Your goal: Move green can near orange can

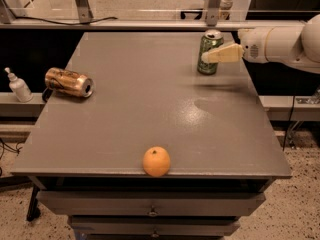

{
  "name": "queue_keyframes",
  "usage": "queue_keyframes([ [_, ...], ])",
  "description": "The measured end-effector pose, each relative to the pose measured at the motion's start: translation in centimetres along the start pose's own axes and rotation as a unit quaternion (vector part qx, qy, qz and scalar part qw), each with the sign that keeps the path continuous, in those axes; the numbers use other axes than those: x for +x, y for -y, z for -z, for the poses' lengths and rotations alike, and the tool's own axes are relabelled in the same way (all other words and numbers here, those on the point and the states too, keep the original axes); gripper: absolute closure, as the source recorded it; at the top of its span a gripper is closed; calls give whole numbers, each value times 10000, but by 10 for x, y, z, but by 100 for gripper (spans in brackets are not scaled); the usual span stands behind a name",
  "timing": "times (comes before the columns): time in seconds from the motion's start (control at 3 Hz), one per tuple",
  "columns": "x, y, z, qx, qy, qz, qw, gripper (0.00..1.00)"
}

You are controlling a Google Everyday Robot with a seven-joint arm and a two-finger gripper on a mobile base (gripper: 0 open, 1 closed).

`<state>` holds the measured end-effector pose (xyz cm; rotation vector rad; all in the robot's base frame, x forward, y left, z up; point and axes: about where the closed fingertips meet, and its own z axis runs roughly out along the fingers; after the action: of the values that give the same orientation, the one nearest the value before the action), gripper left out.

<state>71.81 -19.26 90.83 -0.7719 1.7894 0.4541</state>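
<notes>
The green can (pixel 208 42) stands upright near the far right edge of the grey table (pixel 150 109). My gripper (pixel 209 57) reaches in from the right on a white arm (pixel 280 43) and lies across the can's near side at mid height. The orange can (pixel 69 82) lies on its side near the table's left edge, silver end toward the right. The two cans are far apart, on opposite sides of the table.
A round orange fruit (pixel 156 161) sits at the table's front edge, near the middle. A small white bottle (pixel 19 85) stands on a ledge left of the table. A rail with metal posts (pixel 214 4) runs behind the table.
</notes>
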Motion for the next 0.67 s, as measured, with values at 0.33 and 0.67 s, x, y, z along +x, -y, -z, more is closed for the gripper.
queue_keyframes([
  [0.33,1,-2,-23,-188,361,-365,9985,0],
  [0.67,8,-2,-31,-293,407,-515,9974,19],
])
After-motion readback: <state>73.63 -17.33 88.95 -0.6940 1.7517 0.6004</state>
